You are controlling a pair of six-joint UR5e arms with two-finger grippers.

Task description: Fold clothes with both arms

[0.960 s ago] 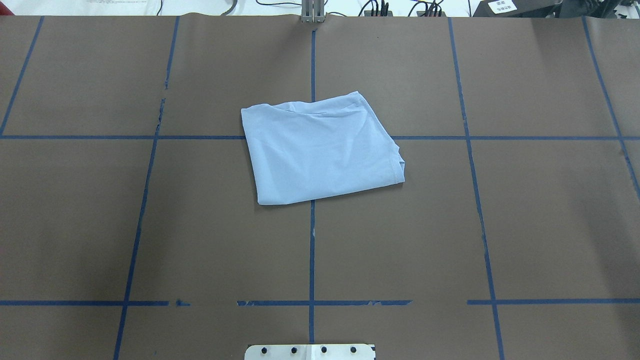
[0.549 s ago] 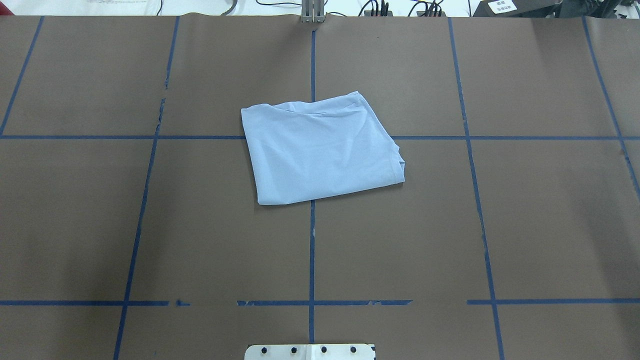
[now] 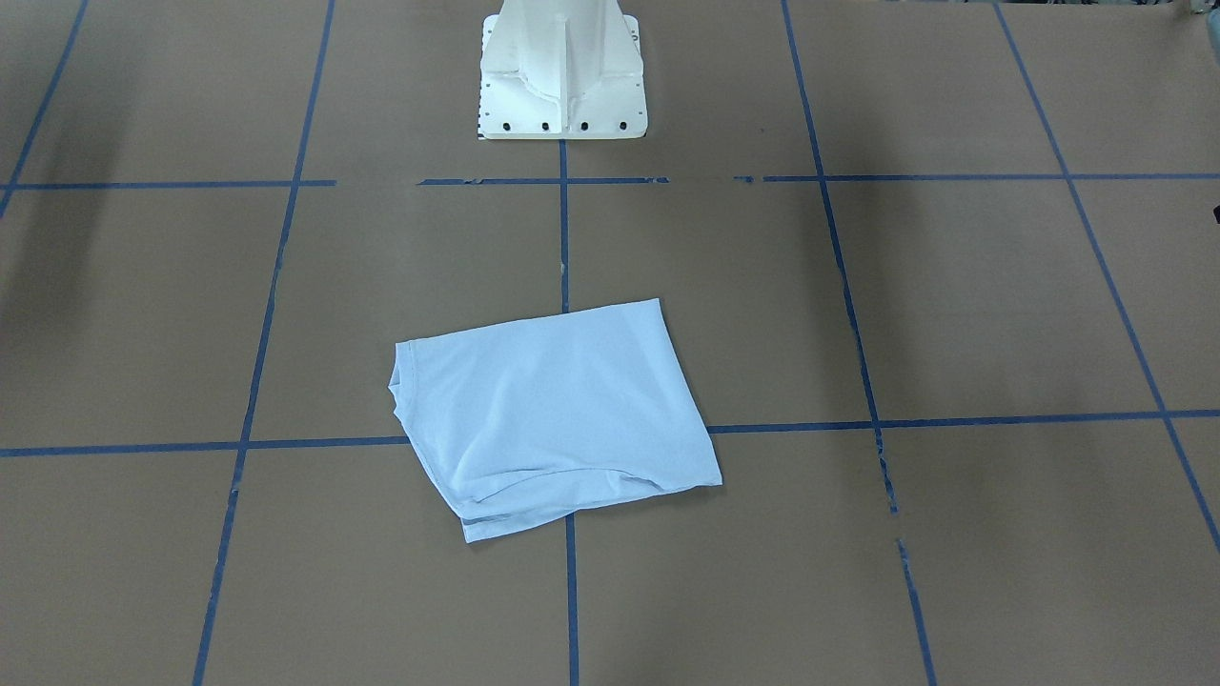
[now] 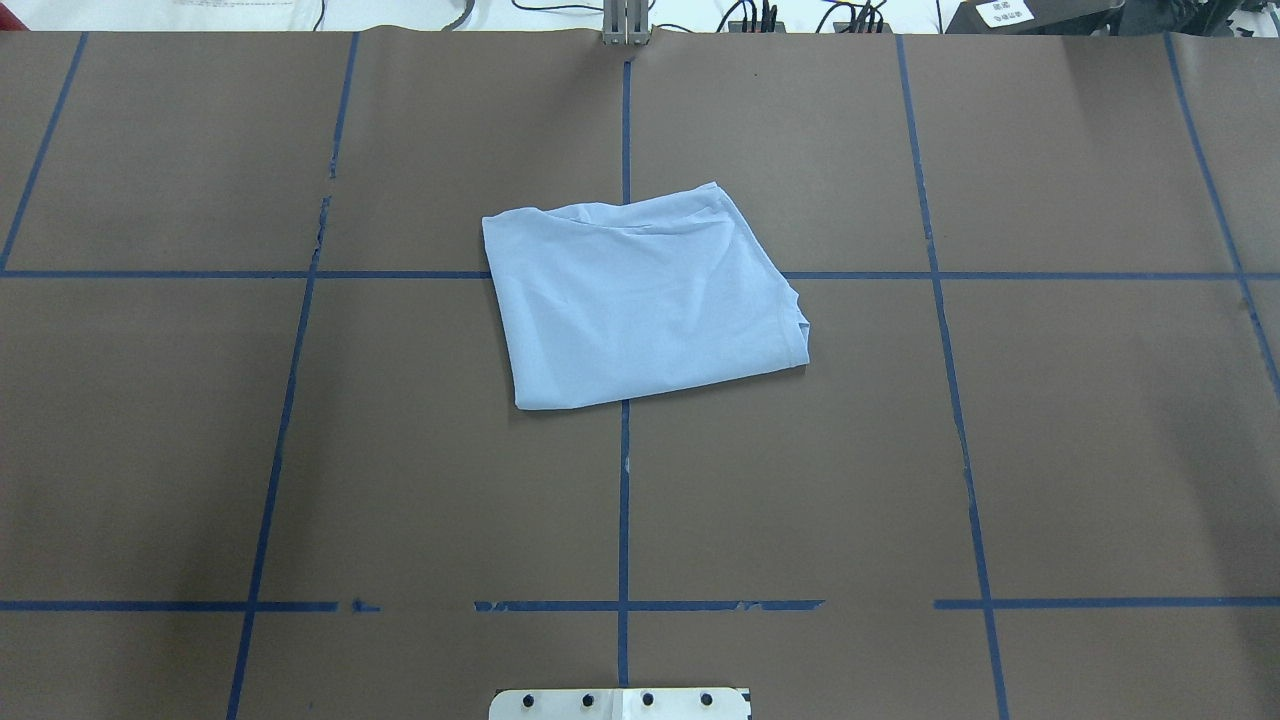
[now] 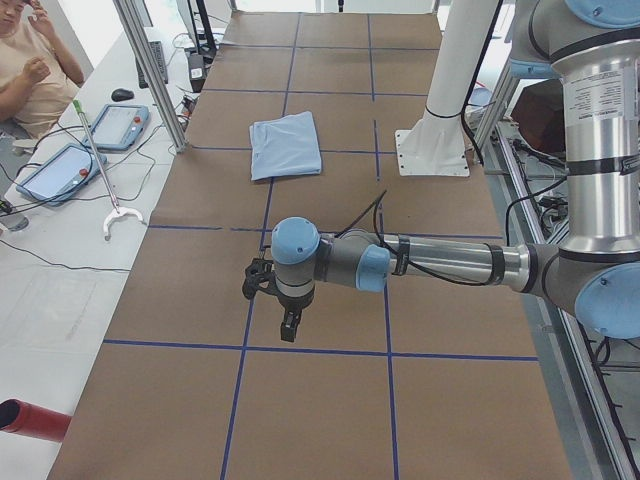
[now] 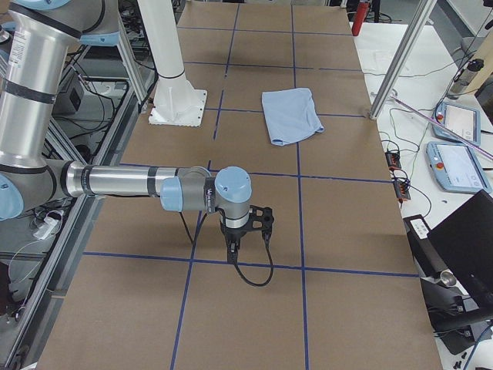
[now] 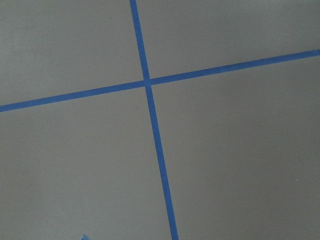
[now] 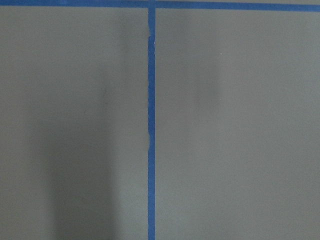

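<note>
Pale-blue T-shirt [image 4: 640, 300] lies folded into a rough, slightly skewed rectangle near the middle of the brown surface [image 4: 1000, 450], across a crossing of the blue tape lines [image 4: 624, 500], with nothing touching it. Your left claw [image 5: 288, 325] and right claw [image 6: 233, 245] hang well apart from it over bare surface, and as only the side views show them, you cannot tell whether either is released or clenched. If you attempt another fold, watch the layered far edge: a pinch catching only the top ply would likely drag the stack open.
</note>
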